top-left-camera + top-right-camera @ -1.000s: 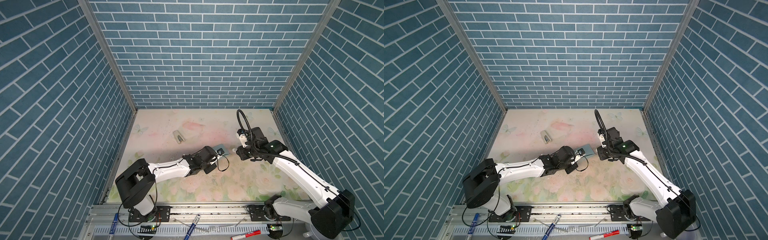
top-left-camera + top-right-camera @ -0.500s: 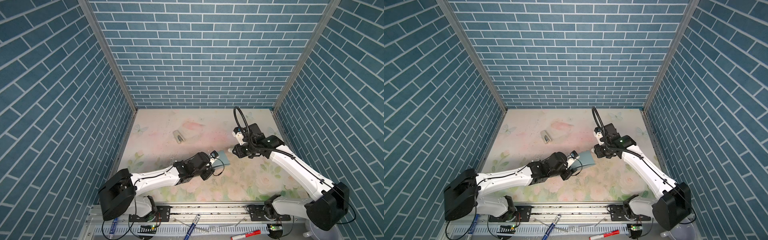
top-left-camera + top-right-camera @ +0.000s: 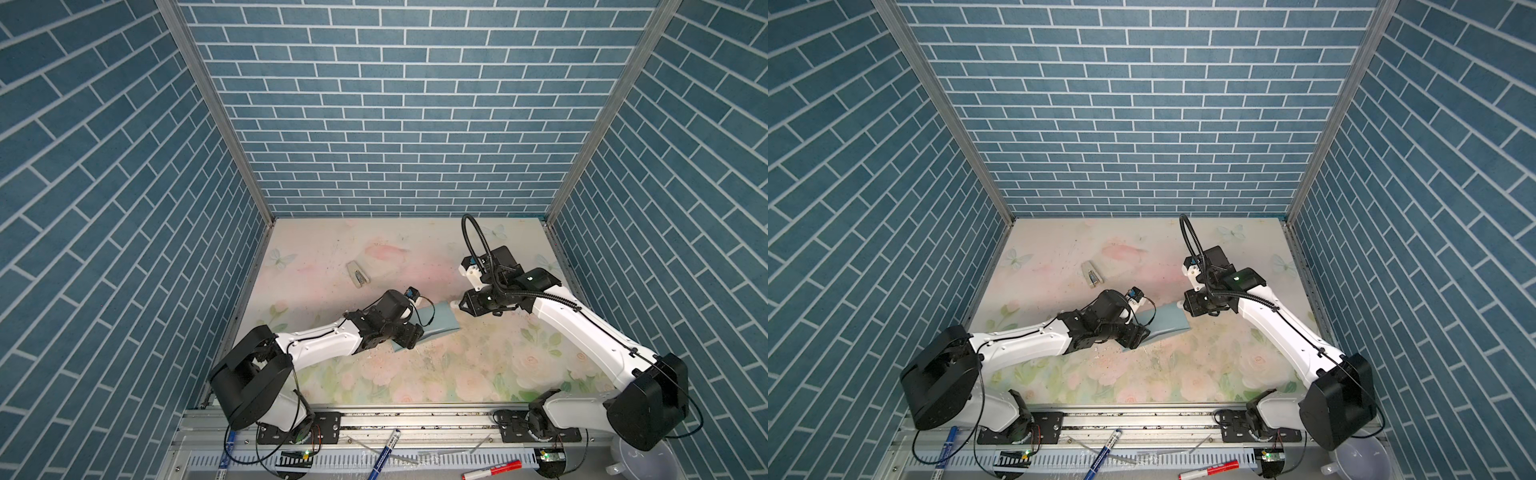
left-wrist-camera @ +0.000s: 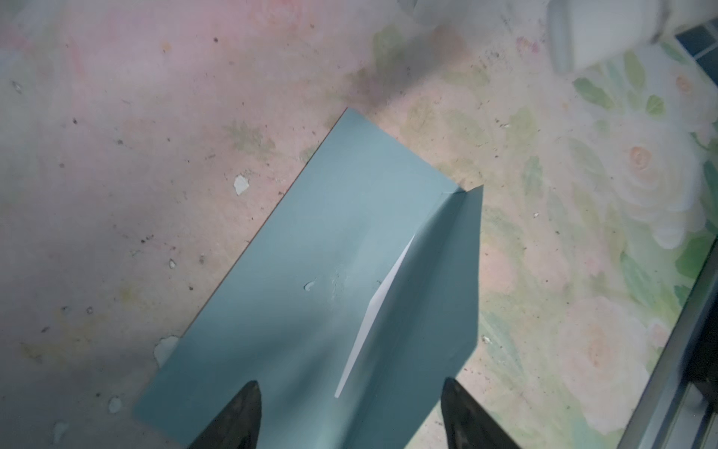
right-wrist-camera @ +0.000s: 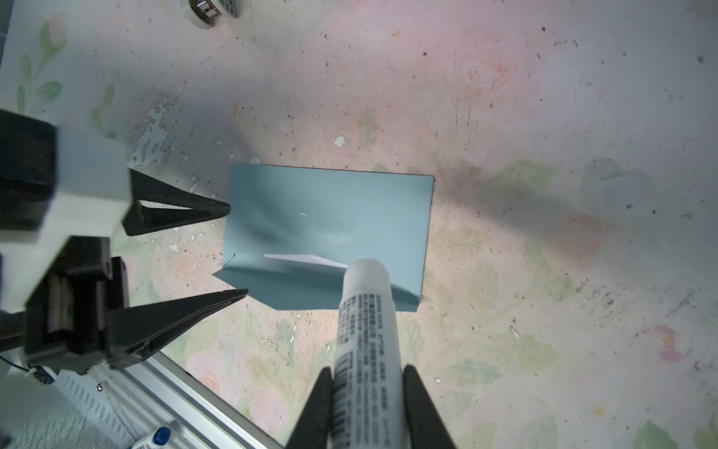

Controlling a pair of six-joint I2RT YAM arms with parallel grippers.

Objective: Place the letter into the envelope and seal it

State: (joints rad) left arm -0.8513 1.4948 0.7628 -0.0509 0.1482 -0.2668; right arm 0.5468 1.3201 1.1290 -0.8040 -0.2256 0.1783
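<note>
The left gripper (image 4: 350,385), pressed together a second ago, now stands spread at one end of the envelope (image 4: 330,252), gripping nothing. The envelope lies on the table (image 3: 457,365) between the arms, flap part raised, with a white sliver of the letter (image 4: 373,311) showing under it. The right gripper (image 5: 367,371) still pinches a glue stick (image 5: 365,311) over the flap.

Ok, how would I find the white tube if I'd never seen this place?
Look at the flowery table, then at the blue envelope lying near its middle. Beside it, the right arm's fingers pinch a white tube aimed at it. Unlike the flat envelope, it is round, with tiny black print and a barcode.
</note>
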